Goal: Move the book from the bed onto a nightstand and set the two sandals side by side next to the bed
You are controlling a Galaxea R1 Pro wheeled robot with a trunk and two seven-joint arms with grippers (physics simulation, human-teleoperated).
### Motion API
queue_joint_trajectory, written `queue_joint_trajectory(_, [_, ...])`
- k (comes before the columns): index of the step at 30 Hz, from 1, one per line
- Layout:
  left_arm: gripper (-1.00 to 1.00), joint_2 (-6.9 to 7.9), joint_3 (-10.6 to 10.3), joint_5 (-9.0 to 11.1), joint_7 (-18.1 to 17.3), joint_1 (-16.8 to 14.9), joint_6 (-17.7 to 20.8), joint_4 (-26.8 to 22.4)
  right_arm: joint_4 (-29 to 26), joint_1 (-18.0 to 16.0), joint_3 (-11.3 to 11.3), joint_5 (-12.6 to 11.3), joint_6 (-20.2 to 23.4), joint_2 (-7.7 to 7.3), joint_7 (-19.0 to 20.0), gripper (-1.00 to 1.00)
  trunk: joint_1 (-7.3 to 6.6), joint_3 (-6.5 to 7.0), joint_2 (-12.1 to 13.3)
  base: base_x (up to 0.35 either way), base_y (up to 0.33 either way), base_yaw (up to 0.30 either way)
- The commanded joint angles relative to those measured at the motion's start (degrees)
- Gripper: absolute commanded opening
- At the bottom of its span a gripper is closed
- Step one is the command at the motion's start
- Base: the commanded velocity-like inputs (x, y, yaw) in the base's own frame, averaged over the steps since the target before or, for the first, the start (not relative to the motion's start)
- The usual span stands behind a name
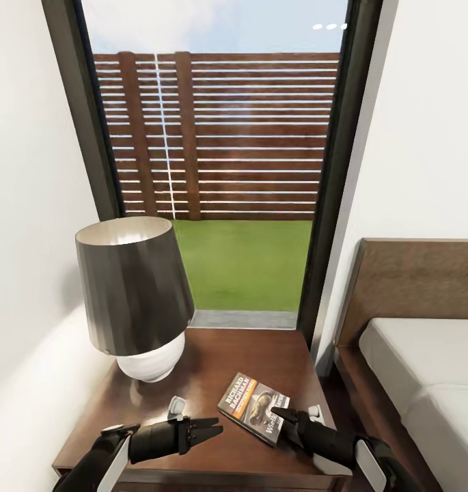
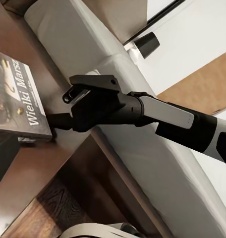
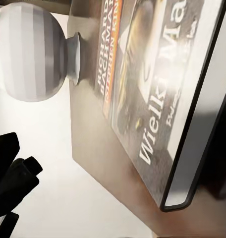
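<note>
One book lies flat on the glossy dark top of the nightstand, toward its right front part, cover up with white lettering and an orange band. Behind it to the left stands a lamp with a dark shade and a rounded white base. The right gripper reaches in from the lower right, its dark fingertips at the book's near corner; the left wrist view shows a dark finger touching the book's edge, but whether the jaws are spread or pinching the cover I cannot tell from these angles. The left gripper hovers low over the front of the nightstand, left of the book and apart from it, its two fingers drawn together to a point with nothing between them. The bed sits just right of the nightstand, its pale mattress and brown headboard against the white wall. A tall dark-framed window behind shows grass and a slatted fence.
</note>
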Motion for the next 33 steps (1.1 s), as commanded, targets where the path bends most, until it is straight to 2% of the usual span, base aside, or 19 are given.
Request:
queue_joint_trajectory(1, [1.00,0.07,-0.3,0.5,0.0,0.0,0.6,0.0,0.0,0.0,-0.1,-0.1,0.3,0.01,0.1,1.00,-0.02,-0.06,0.0,-0.140,0.000,0.000])
queue_joint_trajectory(8, [1.00,0.07,-0.3,0.5,0.1,0.0,0.6,0.0,0.0,0.0,-0.1,-0.1,0.3,0.01,0.1,1.00,-0.02,-0.06,0.0,-0.243,0.000,0.000])
queue_joint_trajectory(29, [1.00,0.07,-0.3,0.5,0.0,0.0,0.6,0.0,0.1,0.0,-0.1,-0.1,0.3,0.02,0.1,1.00,-0.02,-0.06,0.0,-0.076,0.000,0.000])
queue_joint_trajectory(33, [1.00,0.07,-0.3,0.5,0.0,0.0,0.6,0.0,0.0,0.0,-0.1,-0.1,0.3,0.01,0.1,1.00,-0.12,0.83,0.0,-0.001,0.000,0.000])
